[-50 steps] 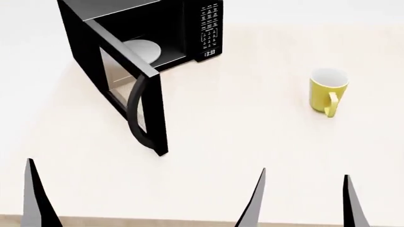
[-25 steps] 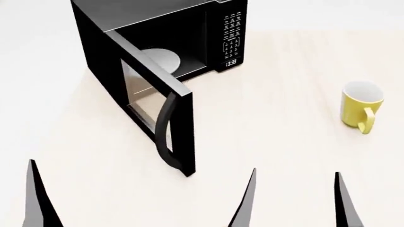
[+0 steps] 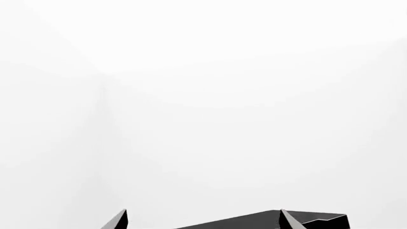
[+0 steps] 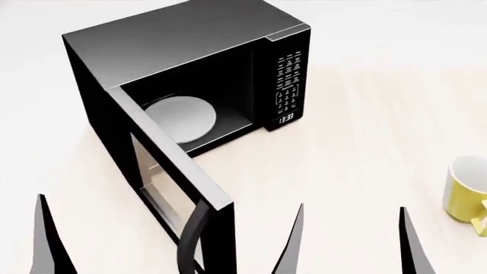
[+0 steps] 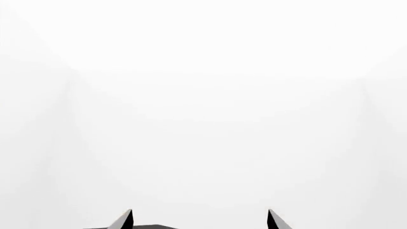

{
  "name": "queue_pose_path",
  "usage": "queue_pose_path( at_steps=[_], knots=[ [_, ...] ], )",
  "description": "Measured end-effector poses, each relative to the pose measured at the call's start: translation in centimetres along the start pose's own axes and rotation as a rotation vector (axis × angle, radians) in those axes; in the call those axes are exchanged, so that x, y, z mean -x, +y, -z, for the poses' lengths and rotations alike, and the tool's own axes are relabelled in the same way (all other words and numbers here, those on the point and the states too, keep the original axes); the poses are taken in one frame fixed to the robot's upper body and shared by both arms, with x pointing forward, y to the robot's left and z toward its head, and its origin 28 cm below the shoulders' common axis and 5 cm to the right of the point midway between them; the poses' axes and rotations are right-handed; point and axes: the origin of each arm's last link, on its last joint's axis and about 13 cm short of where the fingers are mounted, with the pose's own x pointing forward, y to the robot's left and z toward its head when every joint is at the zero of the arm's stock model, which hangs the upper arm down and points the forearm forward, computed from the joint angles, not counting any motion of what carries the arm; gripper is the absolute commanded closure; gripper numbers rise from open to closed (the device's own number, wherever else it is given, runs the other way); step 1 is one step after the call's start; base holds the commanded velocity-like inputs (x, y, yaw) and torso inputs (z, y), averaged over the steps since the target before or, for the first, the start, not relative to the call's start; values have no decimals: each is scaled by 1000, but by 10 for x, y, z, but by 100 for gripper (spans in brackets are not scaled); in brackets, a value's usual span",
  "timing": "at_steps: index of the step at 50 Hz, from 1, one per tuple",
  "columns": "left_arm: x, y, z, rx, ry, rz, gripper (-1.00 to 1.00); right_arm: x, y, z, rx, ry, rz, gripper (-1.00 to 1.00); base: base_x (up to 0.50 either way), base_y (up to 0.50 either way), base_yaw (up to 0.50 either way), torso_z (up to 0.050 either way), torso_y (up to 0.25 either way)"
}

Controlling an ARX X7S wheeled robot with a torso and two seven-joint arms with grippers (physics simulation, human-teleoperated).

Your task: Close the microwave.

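Head view: microwave (image 4: pixel 182 85) sits on the counter (image 4: pixel 365 148) toward the far left, door (image 4: pixel 163 182) swung wide open toward the near side, its free edge reaching down between the two hands. Curved black handle (image 4: pixel 190 242) at the door's near end. White round plate (image 4: pixel 180 119) lies inside the cavity. Keypad (image 4: pixel 288 80) with white labels on the right front; clock (image 4: pixel 286 119) below it reads 13:33. Right hand (image 4: pixel 352 242): two black pointed fingers, spread apart, nothing between them, just right of the door's edge and not touching it. Left hand: only one finger (image 4: pixel 45 240) shows at the near left, left of the door; cannot tell its spread from here. Yellow mug (image 4: pixel 466 197) stands upright at the right edge, partly cut off, well apart from the microwave.

Counter pale, matte, light wood tone. Microwave body glossy black and boxy, top grey, door window glass.

Left wrist view: left hand (image 3: pixel 203 220), finger tips spread wide, nothing held; a black slab behind them. Plain white room beyond.

Right wrist view: right hand (image 5: pixel 199 220), tips spread, empty. White walls, with a sliver of the black microwave at the bottom left.
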Motion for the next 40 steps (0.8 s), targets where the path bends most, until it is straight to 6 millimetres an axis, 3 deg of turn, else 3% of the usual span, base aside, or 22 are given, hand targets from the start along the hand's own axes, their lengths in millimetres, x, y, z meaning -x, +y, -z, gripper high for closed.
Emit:
queue_pose_path(
  at_steps=[28,40],
  knots=[
    [0,0,-1,-3,-4,4,-100,1,0,1,7,-4,5,-100,500,40,0,0,1],
    [-2,2,-3,9,-3,9,-100,1,0,1,15,-24,12,-100,41,0,0,0,0]
  ],
)
